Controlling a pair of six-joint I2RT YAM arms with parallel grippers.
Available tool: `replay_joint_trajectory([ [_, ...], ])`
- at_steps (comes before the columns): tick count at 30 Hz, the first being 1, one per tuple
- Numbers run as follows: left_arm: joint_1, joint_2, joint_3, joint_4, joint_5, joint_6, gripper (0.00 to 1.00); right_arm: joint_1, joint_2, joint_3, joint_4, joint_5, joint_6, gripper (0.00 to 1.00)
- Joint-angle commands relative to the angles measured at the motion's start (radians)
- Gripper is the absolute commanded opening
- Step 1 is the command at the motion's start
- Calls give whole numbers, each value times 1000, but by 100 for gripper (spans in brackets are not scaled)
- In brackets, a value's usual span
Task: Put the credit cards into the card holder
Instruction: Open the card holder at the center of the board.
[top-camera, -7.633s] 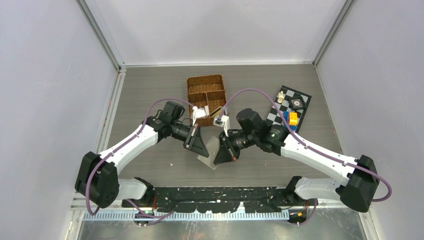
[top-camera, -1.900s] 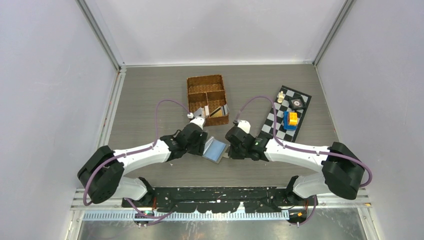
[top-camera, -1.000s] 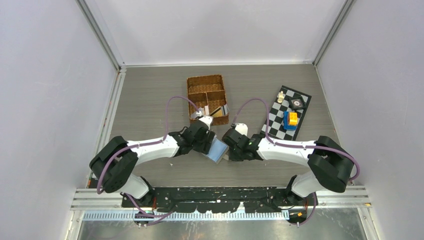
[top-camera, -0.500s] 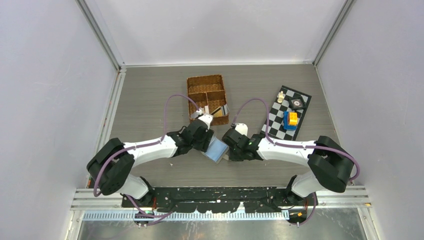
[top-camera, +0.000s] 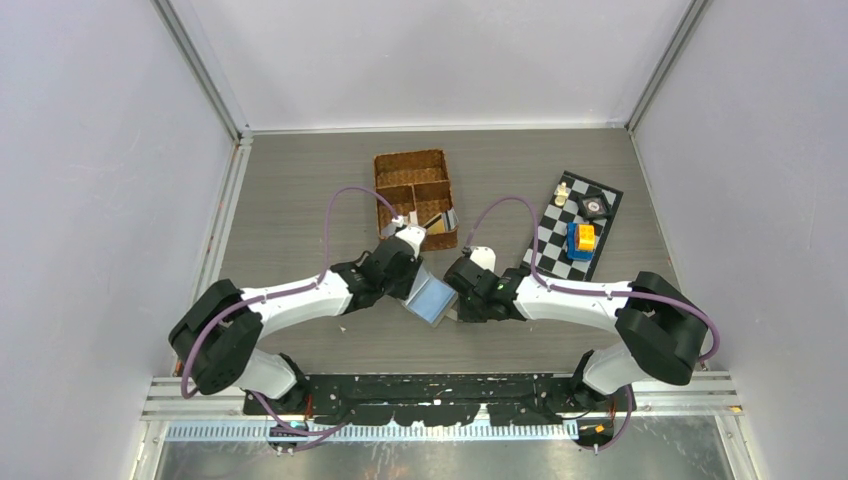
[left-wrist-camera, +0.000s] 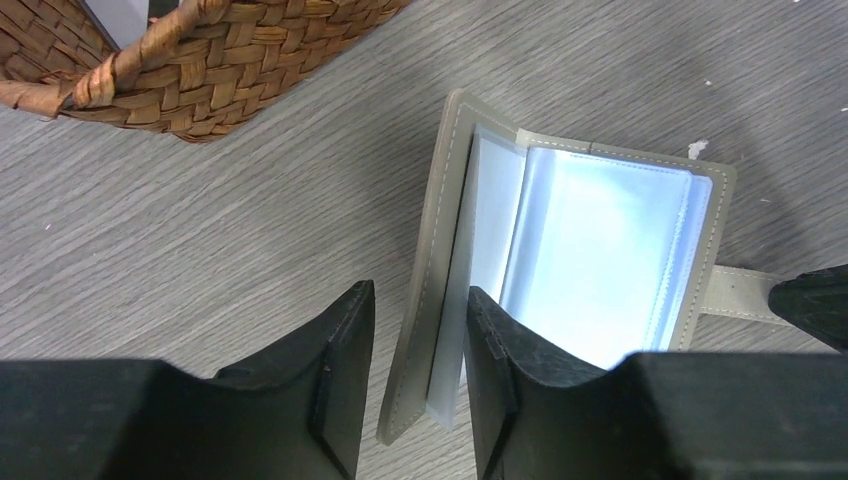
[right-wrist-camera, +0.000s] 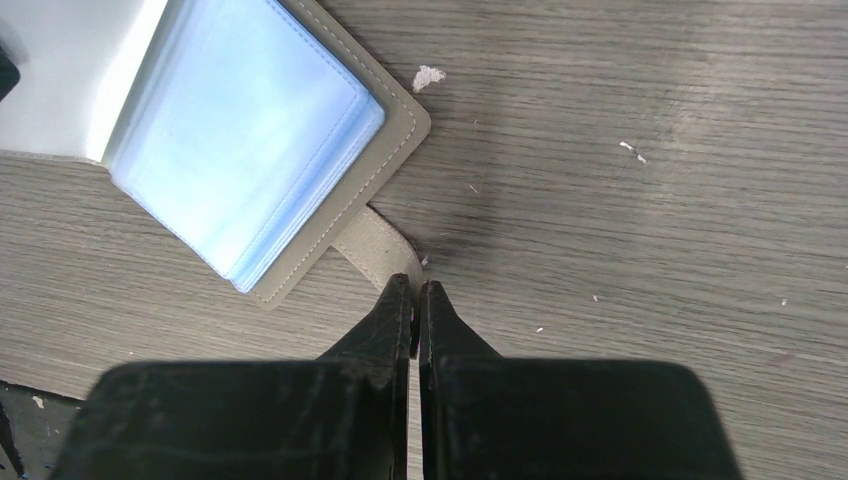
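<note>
The grey-olive card holder (top-camera: 430, 298) lies open on the table between my two grippers, its clear light-blue sleeves (right-wrist-camera: 240, 150) facing up. My left gripper (left-wrist-camera: 420, 300) is open, and its jaws straddle the raised left cover (left-wrist-camera: 440, 230) without pinching it. My right gripper (right-wrist-camera: 415, 285) is shut on the holder's snap tab (right-wrist-camera: 380, 250) at the table surface. The credit cards (top-camera: 437, 220) lean in the near right compartment of the wicker basket, orange and grey-white edges showing.
The brown wicker basket (top-camera: 410, 165) stands just behind the left gripper, and its corner shows in the left wrist view (left-wrist-camera: 200, 90). A checkered mat (top-camera: 560, 250) with a yellow and blue block (top-camera: 581, 238) and small pieces lies at the right.
Both arms came down with the holder and it was opened. In the last half second the left gripper shifted slightly toward the basket and the left cover stands more raised.
</note>
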Motion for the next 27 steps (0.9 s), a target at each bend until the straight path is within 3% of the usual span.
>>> replay_joint_trajectory([
  [1,-2,-60,29,13,-23,5,38,5,6,25,1,26,4,1],
  [10,-2,-69,25,0,-13,0,25,6,12,24,1,27,4,1],
  [18,-2,-83,-13,-24,9,-71,0,6,9,48,-42,91,-23,0],
  [27,-2,-181,-157,-7,41,-284,0,-70,44,103,-70,138,-96,0],
])
